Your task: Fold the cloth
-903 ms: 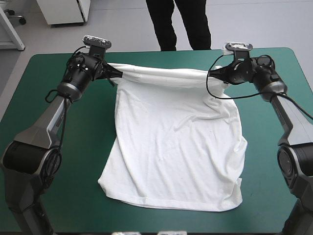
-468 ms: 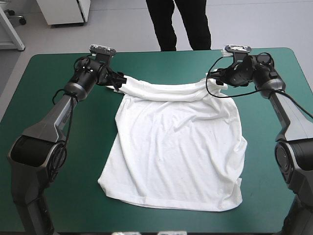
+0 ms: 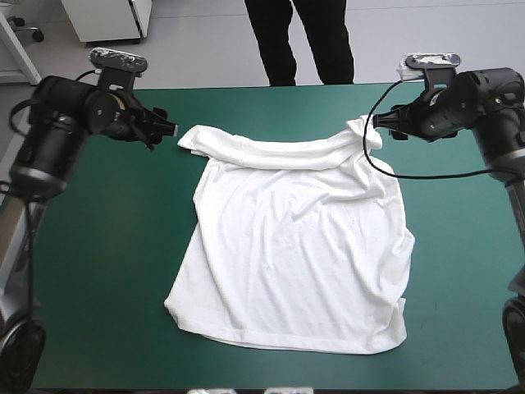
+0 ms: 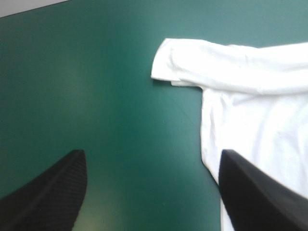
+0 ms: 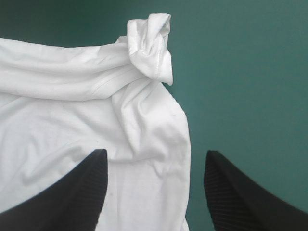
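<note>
Left gripper (image 3: pixel 168 130) and right gripper (image 3: pixel 382 127) hang with fingers apart; the T-shirt (image 3: pixel 295 246) lies with its bunched far edge between them, bare surface (image 3: pixel 98 246) outside.

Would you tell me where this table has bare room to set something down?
Widest bare teal-green cover lies between the white short-sleeved T-shirt and the table's left edge; a narrower strip flanks its right. Crowded: its far corners, by the left gripper and right gripper.
</note>
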Controlling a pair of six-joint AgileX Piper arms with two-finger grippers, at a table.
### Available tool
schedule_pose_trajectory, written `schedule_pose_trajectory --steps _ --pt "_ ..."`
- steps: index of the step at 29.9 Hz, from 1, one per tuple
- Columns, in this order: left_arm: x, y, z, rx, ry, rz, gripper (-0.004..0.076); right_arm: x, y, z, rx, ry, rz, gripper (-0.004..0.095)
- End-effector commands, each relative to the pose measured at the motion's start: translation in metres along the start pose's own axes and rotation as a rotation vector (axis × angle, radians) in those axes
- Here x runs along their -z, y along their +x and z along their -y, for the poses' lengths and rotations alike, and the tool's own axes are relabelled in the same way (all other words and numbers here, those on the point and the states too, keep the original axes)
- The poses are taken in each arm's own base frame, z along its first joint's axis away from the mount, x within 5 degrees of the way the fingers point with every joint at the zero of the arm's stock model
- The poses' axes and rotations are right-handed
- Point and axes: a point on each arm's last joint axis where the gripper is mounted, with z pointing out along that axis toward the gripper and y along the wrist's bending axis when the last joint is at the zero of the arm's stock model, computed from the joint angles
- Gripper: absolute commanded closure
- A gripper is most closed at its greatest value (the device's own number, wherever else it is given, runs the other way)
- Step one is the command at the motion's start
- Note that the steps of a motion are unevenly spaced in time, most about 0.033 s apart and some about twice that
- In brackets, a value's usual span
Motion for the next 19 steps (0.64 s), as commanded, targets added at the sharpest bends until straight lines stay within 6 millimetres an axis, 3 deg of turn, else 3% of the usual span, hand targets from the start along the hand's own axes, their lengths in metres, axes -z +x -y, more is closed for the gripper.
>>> schedule_pose_trajectory --steps 1,7,12,19 --pt "0.060 0.017 -0.005 0.012 0.046 0.039 0.0205 0.062 0.003 0.000 0.012 -0.006 0.139 0.0355" --pt "0.099 0.061 0.001 -0.004 0.098 0.040 0.0260 0.111 0.018 0.000 0.014 0.004 0.209 0.0355" --pt "0.093 0.099 0.018 -0.073 0.158 -0.039 0.0324 0.129 0.026 0.002 0.010 0.019 0.231 0.0355" --pt "0.050 0.145 0.041 -0.105 0.195 -0.258 0.0327 0.114 0.033 0.003 -0.017 0.021 0.166 0.0355"
